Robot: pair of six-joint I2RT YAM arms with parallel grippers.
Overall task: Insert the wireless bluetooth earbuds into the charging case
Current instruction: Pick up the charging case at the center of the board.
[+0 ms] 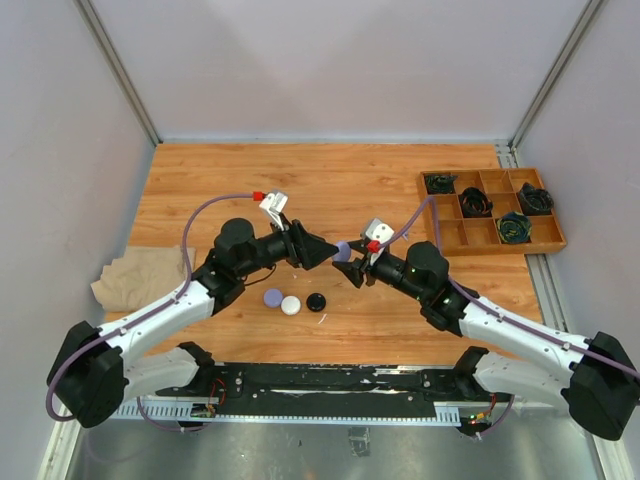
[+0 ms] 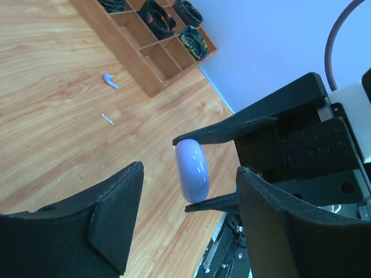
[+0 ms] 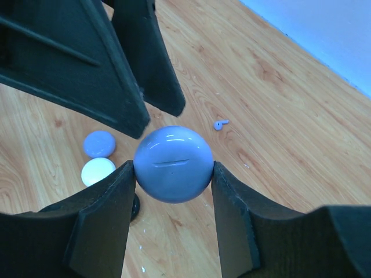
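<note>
Your right hand [image 3: 173, 176] clenches the smooth, hard lavender case [image 3: 173, 159], likely slippery. Your left hand [image 2: 188, 176] is released, flanking it. The tiny, light lavender earbud [image 3: 221, 124] lies on the desk [image 3: 278, 87]; pinch it gently.

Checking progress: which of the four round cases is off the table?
The lavender case pinched in the right hand; the second lavender one, the white one and the black one lie on the table.
</note>
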